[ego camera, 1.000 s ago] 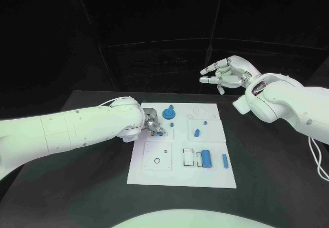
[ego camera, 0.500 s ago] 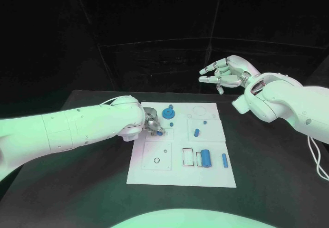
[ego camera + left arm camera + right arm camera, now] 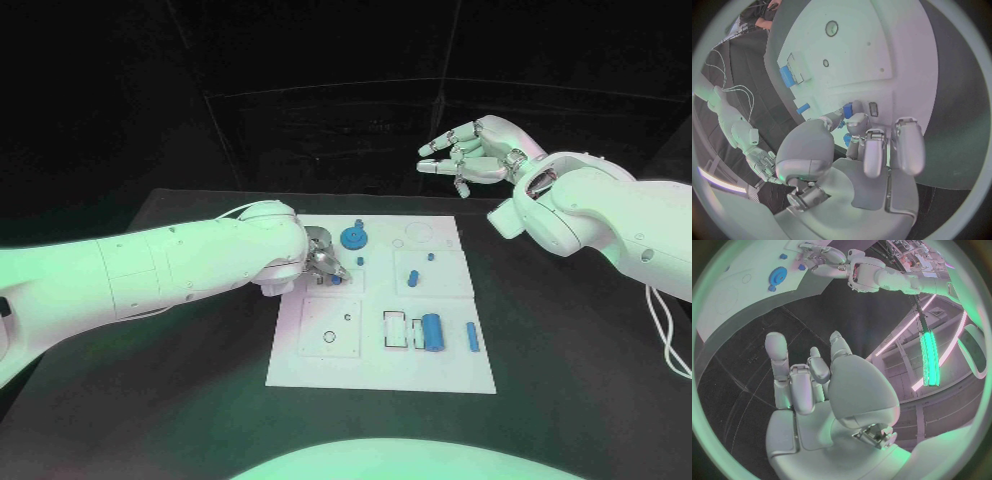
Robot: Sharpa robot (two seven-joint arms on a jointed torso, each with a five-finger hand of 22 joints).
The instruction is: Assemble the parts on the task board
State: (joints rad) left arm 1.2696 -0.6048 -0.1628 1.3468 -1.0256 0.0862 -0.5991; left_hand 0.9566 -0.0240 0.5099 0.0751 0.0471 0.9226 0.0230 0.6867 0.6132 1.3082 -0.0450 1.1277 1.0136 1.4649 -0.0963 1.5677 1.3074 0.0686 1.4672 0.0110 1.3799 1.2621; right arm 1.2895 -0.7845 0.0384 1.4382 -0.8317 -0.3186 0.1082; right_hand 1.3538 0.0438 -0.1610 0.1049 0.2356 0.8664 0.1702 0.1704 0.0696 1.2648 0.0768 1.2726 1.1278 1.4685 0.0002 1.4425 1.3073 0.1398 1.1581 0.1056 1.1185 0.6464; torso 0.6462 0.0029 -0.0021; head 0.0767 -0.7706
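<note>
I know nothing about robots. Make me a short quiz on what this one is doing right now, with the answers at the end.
1. True or false: the right hand rests on the task board.
2. Which hand is above a small blue part on the board: A) left, B) right, C) both?
3. Fill in: the round blue gear-like part sits near the board's ___ edge, far or near from the robot?

Key
1. False: it is raised beyond the board's far edge, holding nothing.
2. A: the left hand has its fingers above that part.
3. Far.
</note>
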